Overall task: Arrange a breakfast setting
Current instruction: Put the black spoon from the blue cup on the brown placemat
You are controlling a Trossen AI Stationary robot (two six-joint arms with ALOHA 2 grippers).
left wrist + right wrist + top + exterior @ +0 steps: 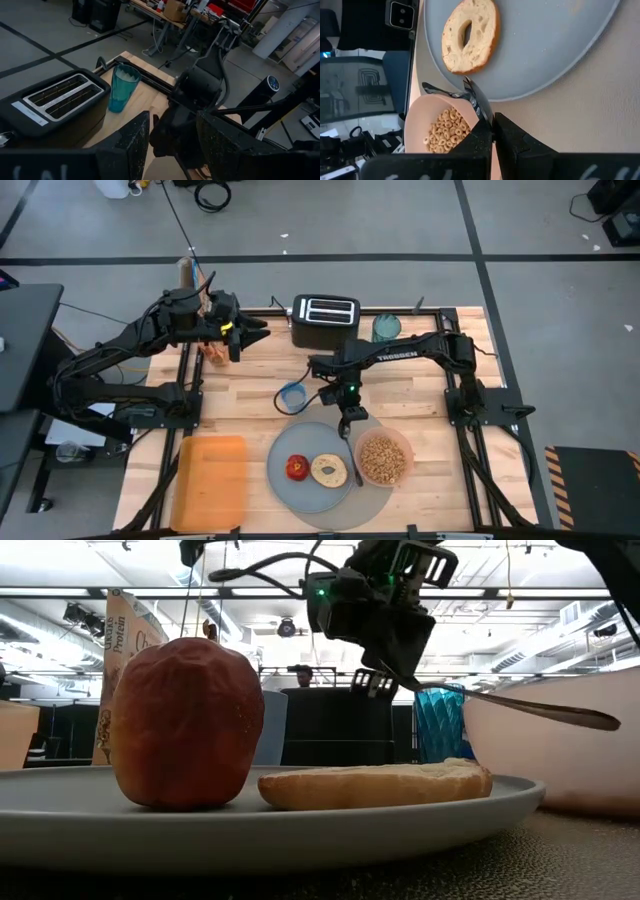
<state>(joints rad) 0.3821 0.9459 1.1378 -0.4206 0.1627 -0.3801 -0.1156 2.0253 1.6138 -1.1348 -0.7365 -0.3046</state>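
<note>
The round grey plate (pixel 282 452) lies on the larger grey mat (pixel 365 502) near the table's front. On the plate are the red apple (pixel 297 468) and the bagel half (pixel 328 471), which lies flat. The pink bowl (pixel 383 458) of cereal stands on the mat to the plate's right. My right gripper (pixel 348 418) is shut on the spoon (pixel 355 455) above the gap between plate and bowl. The teal tumbler (pixel 386 327) stands beside the black toaster (pixel 325 320). My left gripper (pixel 255 330) is open and empty over the far left. My right gripper pinches the spoon between its two fingers at one end (pixel 482 117); the fingers hide the very tip. The fingers come from above and the far side, along the spoon. The spoon is lifted clear, and its free end (pixel 590 720) slants slightly down beside the bowl's rim.
A flat orange tray (pixel 210 480) lies at the front left. A small blue cup (pixel 292 397) stands mid-table, just behind the plate. A printed carton (pixel 125 640) stands at the far left, near my left gripper. Black frame rails run along both sides of the table.
</note>
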